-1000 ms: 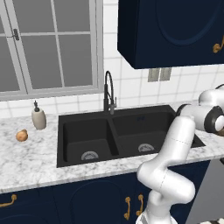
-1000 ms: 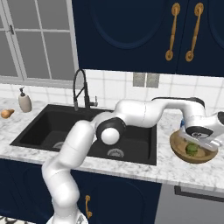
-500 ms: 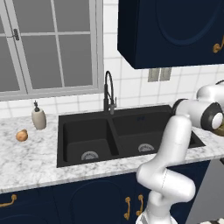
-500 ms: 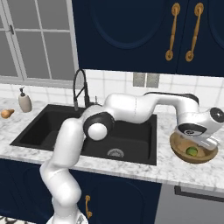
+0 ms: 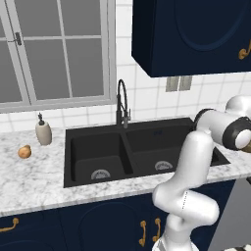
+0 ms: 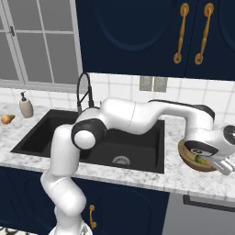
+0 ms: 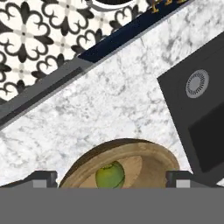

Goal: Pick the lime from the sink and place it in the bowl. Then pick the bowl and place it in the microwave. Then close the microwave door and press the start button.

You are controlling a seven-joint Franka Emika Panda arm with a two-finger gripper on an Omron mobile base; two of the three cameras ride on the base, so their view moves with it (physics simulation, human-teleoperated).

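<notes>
Left base view: a white-and-grey marble bench [image 5: 34, 181] carries the matte black double-basin sink [image 5: 132, 152] with 2 round steel drains and a black arched tap [image 5: 122, 105]. A small cream soap bottle [image 5: 43, 131] and an orange-brown roundish lump [image 5: 24, 152] sit on the bench left of the sink, below a grey-framed window [image 5: 54, 49]. Navy cabinets hang above and stand below. The white arm [image 5: 196, 166] rises at lower right and bends away to the right.

Right base view: the arm reaches across the sink to the right, its hand tipped down over the wide, shallow light-brown wooden bowl [image 6: 190, 158], which stands on the bench just right of the sink. The small yellow-green lime [image 6: 200, 159] lies in the bowl beneath the hand.

Hand view: the 2 dark fingers [image 7: 41, 179] stand wide apart, released, 1 at each side of the bowl's rim, gripping nothing. The lime rests in the bowl's hollow, between them. Patterned black-and-white floor tiles [image 7: 39, 39] show beyond the bench edge.
</notes>
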